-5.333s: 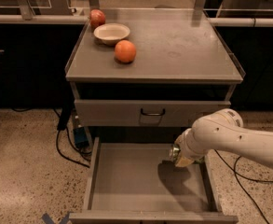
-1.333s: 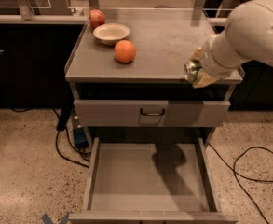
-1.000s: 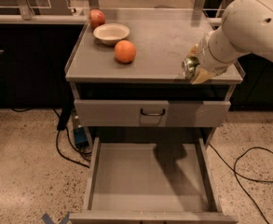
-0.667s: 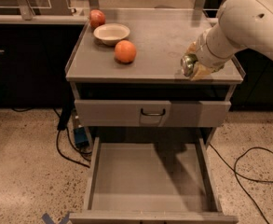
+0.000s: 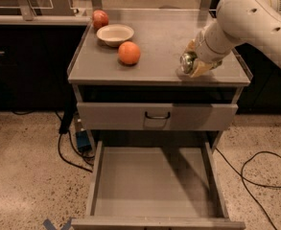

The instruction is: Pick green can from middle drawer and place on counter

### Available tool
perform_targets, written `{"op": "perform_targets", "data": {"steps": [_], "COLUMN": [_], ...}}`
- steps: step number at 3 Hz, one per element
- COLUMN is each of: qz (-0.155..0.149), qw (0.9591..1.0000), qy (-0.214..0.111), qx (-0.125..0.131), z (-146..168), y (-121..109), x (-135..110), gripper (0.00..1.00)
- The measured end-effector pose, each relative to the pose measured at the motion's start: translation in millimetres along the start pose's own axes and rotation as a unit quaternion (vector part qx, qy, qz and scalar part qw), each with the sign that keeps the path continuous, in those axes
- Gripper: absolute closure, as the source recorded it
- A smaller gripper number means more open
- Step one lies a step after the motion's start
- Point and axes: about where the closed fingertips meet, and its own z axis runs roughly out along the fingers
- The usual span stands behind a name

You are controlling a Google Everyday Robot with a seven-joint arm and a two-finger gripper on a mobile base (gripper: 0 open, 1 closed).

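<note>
One tool point(image 5: 196, 61) holds green can point(image 5: 187, 62) sideways, silver end forward, over counter point(image 5: 154, 37).

Warm, dim overhead light washes the counter point(image 5: 154, 32); the gripper point(image 5: 194, 63), clasping the green can point(image 5: 187, 61) near its right front edge, shows a glint on the can's silver end. Soft shadow darkens the middle drawer point(image 5: 145, 186) at the back.

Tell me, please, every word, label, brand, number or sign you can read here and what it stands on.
None can be read.
The can, held in the gripper at the counter's front right, shows its silver end; no print legible.
Drawer, bowl and orange: plain.
Blue tape on the floor: a cross-like mark, no letters.
</note>
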Motion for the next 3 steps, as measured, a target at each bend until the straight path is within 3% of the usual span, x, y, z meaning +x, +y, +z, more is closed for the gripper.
{"op": "perform_targets", "data": {"steps": [1, 2, 3], "qz": [0.003, 0.003, 0.003], "qw": [0.9993, 0.9993, 0.9993], "qy": [-0.026, -0.026, -0.026], "qx": [-0.029, -0.029, -0.029], "z": [27.5, 27.5, 27.5], "y": [1.2, 1.2, 1.2], "x": [-4.8, -4.8, -4.8], "gripper": [1.0, 1.0, 0.84]}}
